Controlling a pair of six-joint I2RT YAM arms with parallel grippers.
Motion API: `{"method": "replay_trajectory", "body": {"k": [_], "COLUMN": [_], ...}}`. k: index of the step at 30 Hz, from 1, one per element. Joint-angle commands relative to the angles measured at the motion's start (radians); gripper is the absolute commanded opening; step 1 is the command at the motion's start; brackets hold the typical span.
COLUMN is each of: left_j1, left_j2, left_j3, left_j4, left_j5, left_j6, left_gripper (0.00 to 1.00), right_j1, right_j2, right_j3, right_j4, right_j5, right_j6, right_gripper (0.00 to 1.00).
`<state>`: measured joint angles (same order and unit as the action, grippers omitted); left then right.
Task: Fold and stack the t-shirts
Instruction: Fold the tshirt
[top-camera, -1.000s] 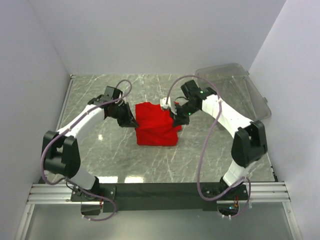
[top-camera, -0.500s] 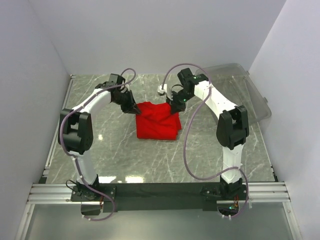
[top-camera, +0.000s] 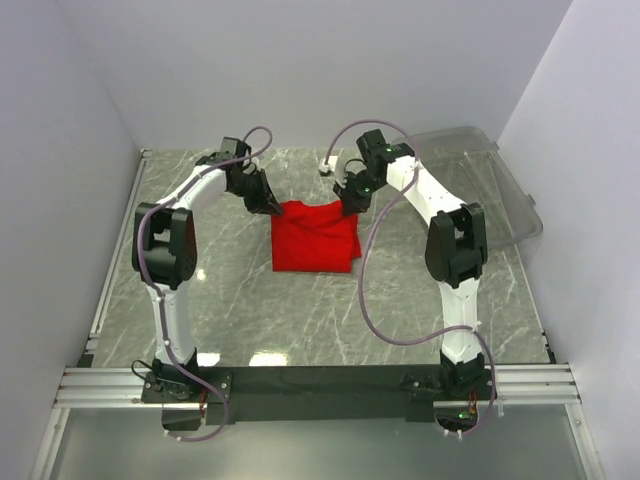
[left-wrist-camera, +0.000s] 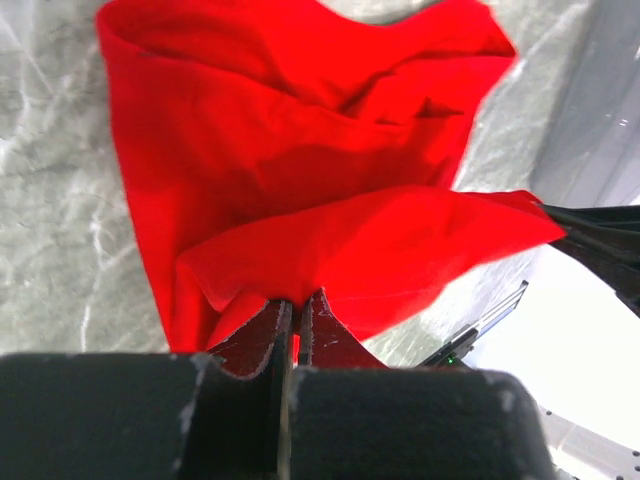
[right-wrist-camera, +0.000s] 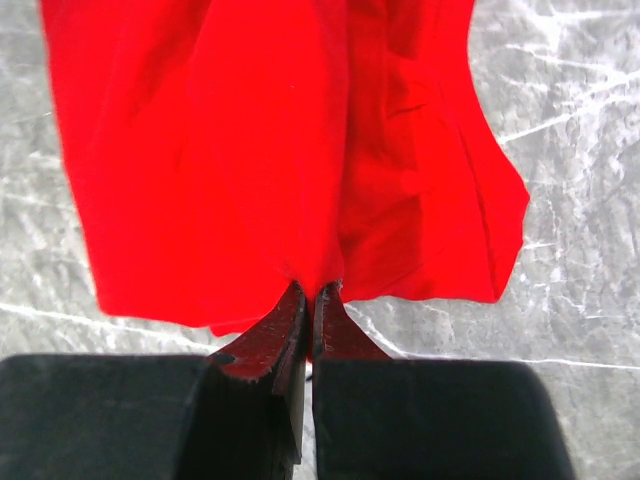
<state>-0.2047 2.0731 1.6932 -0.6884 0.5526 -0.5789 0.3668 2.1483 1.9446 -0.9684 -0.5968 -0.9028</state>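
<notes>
The marble desk (top-camera: 300, 320) carries a red t-shirt (top-camera: 315, 242) at its middle, partly folded in rumpled layers, with its near edge lying flat on the stone. At the t-shirt's far-left corner the left hand (top-camera: 272, 206) is pinched tight on a fold of cloth, its fingers almost meeting. At the far-right corner the right hand (top-camera: 347, 206) is clamped on the fabric in the same way, and the cloth drapes away from it. A clear plastic bin (top-camera: 480, 175) sits at the far right, apart from the t-shirt.

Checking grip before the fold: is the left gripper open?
No, the left gripper is pinched shut on a fold of the red t-shirt.
</notes>
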Motion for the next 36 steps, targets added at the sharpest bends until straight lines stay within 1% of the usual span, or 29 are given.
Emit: {"method": "replay_trajectory", "body": {"k": [1,11,12,13,14,15,16,17,18,19,21,24,26,27,28,29,30,31,32,33,35,36], "left_j1": [0.011,0.021,0.022,0.022,0.024,0.024,0.025,0.027,0.028,0.03,0.034,0.036,0.036,0.036,0.036,0.036,0.034,0.033,0.034,0.03,0.018,-0.001], "left_j2": [0.024,0.079,0.084,0.091,0.103,0.107,0.107,0.09,0.076,0.061,0.015,-0.049,-0.118,-0.143,-0.168,-0.21,-0.228,-0.24,-0.251,-0.246,-0.222,-0.211], "left_j3": [0.037,0.091,0.098,0.118,0.132,0.144,0.169,0.177,0.181,0.193,0.203,0.203,0.142,0.105,0.029,-0.012,-0.051,-0.125,-0.153,-0.177,-0.225,-0.234], "left_j4": [0.004,-0.003,-0.002,-0.005,-0.01,-0.01,-0.007,0.012,0.026,0.036,0.067,0.076,0.116,0.142,0.201,0.229,0.269,0.305,0.353,0.375,0.398,0.405], "left_j5": [0.01,-0.002,-0.005,-0.014,-0.025,-0.046,-0.063,-0.078,-0.097,-0.138,-0.163,-0.2,-0.185,-0.148,-0.114,-0.029,0.027,0.074,0.122,0.207,0.254,0.291], "left_j6": [0.027,0.025,0.022,0.01,0.004,-0.005,-0.025,-0.033,-0.041,-0.051,-0.053,-0.033,-0.012,-0.006,0.001,-0.001,-0.006,-0.024,-0.036,-0.048,-0.081,-0.081], "left_gripper": [0.01,0.01,0.01,0.03,0.15,0.24,0.32,0.5,0.56,0.6,0.7,0.71,0.68,0.67,0.66,0.64,0.63,0.6,0.57,0.5,0.43,0.42], "right_j1": [0.001,-0.002,-0.002,0.0,0.0,-0.002,-0.003,-0.008,-0.011,-0.015,-0.023,-0.032,-0.038,-0.046,-0.055,-0.055,-0.054,-0.054,-0.054,-0.051,-0.046,-0.045], "right_j2": [0.018,0.047,0.05,0.059,0.061,0.061,0.056,0.053,0.047,0.035,0.001,-0.042,-0.088,-0.102,-0.119,-0.12,-0.116,-0.107,-0.094,-0.061,-0.019,0.014], "right_j3": [0.03,0.031,0.034,0.037,0.04,0.04,0.04,0.05,0.059,0.066,0.07,0.04,0.001,-0.01,-0.018,-0.019,-0.021,-0.022,-0.022,-0.021,-0.012,-0.013], "right_j4": [0.065,0.122,0.141,0.154,0.174,0.225,0.247,0.278,0.287,0.292,0.319,0.347,0.358,0.347,0.329,0.303,0.253,0.231,0.208,0.163,0.119,0.087], "right_j5": [0.019,0.061,0.075,0.087,0.107,0.161,0.178,0.196,0.206,0.219,0.23,0.2,0.103,0.039,-0.031,-0.167,-0.214,-0.266,-0.34,-0.366,-0.402,-0.441], "right_j6": [0.056,0.123,0.142,0.184,0.217,0.257,0.324,0.359,0.392,0.441,0.481,0.516,0.524,0.518,0.492,0.473,0.458,0.459,0.462,0.473,0.501,0.502], "right_gripper": [0.0,0.0,0.02,0.08,0.16,0.38,0.5,0.6,0.74,0.78,0.86,0.86,0.84,0.78,0.72,0.63,0.33,0.17,0.06,0.0,0.0,0.0]}}
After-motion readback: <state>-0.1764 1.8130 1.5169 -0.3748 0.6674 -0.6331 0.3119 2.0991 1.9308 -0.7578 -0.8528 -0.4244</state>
